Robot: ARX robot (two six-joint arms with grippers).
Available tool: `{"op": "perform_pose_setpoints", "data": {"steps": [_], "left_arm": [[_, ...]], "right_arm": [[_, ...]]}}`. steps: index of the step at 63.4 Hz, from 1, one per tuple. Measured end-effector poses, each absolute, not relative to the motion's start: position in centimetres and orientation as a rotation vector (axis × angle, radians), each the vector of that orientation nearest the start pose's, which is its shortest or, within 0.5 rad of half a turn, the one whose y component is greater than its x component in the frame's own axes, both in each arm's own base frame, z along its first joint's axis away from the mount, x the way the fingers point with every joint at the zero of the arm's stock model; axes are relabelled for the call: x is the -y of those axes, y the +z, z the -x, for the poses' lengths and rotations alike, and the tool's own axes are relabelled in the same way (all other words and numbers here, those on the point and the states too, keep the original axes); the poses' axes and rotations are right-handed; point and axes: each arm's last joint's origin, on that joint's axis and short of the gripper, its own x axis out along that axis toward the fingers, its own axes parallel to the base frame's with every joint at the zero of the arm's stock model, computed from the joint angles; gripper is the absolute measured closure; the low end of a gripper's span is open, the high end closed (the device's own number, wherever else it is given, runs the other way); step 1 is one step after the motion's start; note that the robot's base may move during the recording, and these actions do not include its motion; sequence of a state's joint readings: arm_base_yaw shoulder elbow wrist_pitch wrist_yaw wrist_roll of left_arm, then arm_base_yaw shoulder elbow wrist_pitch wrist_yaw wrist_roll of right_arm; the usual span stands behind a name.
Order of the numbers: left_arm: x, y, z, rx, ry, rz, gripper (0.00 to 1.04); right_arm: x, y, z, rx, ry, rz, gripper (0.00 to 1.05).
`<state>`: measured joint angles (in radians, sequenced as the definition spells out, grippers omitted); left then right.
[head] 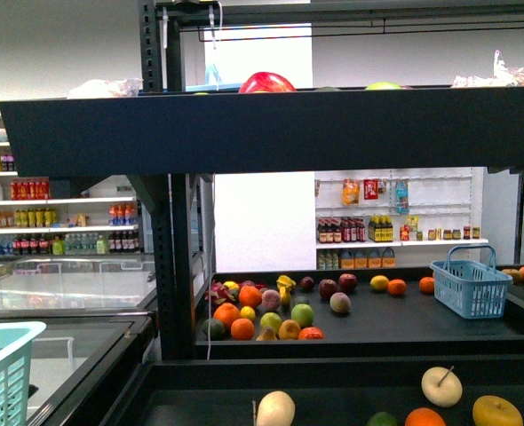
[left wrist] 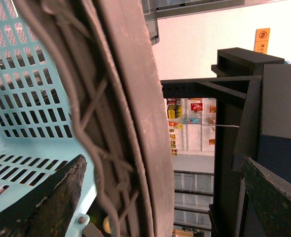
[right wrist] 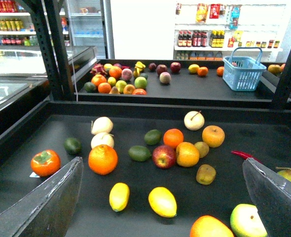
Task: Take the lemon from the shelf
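Checking in from the remote station. Closest thing in the right wrist feed is the right end effector (right wrist: pixel 161 162), jaws spread wide with nothing in them, hanging over the lower tray of the big black metal tiered shelf (right wrist: pixel 264 140). The small bright yellow oval lemon (right wrist: pixel 162 201) lies on that dark tray, right in the gap between the two fingers, on the near side of the fruit pile. A slimmer yellow oval fruit (right wrist: pixel 119 196) sits just beside it, not touching.

A bit further back there's a round orange (right wrist: pixel 102 159) and a shiny red apple (right wrist: pixel 163 156). An orange-red persimmon with a green cap (right wrist: pixel 45 162) sits off toward the tray's edge.

In the left wrist feed, the left end effector (left wrist: pixel 163 163) is also wide open, close up against a light teal plastic lattice basket (left wrist: pixel 27 98). A dark curved band crosses the view there and I can't tell what it is. On the front camera that teal basket (head: pixel 4 364) pokes into the low corner on the left-arm side.

Further back, the rear tray holds another heap of mixed fruit (head: pixel 262 311) and a blue plastic handled basket (head: pixel 471 286). Way behind is white store shelving with rows of bottles (head: pixel 58 213).
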<state>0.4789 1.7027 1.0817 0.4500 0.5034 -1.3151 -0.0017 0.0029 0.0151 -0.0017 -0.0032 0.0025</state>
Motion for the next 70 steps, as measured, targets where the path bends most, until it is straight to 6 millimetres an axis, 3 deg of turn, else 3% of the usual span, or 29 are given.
{"op": "perform_pose_setpoints", "data": {"steps": [11, 13, 23, 40, 59, 70], "left_arm": [[-16.2, 25.9, -36.2, -0.141, 0.073, 1.401, 0.08], [-16.2, 26.1, -36.4, -0.137, 0.073, 1.399, 0.12], [-16.1, 26.1, -36.9, -0.142, 0.082, 1.404, 0.46], [-16.0, 25.2, -36.8, -0.202, 0.128, 1.408, 0.91], [-14.2, 26.7, -35.6, -0.245, 0.061, 1.261, 0.92], [-10.9, 29.1, -34.8, -0.297, -0.159, 1.142, 0.92]], "right_arm": [[0.0, 16.8, -9.7, 0.010, 0.002, -0.002, 0.07], [0.0, 16.8, -9.7, 0.010, 0.002, -0.002, 0.07], [0.0, 16.8, -9.7, 0.010, 0.002, -0.002, 0.07], [0.0, 16.8, -9.7, 0.010, 0.002, -0.002, 0.07], [0.0, 16.8, -9.7, 0.010, 0.002, -0.002, 0.07], [0.0, 16.8, -9.7, 0.010, 0.002, -0.002, 0.07]]}}
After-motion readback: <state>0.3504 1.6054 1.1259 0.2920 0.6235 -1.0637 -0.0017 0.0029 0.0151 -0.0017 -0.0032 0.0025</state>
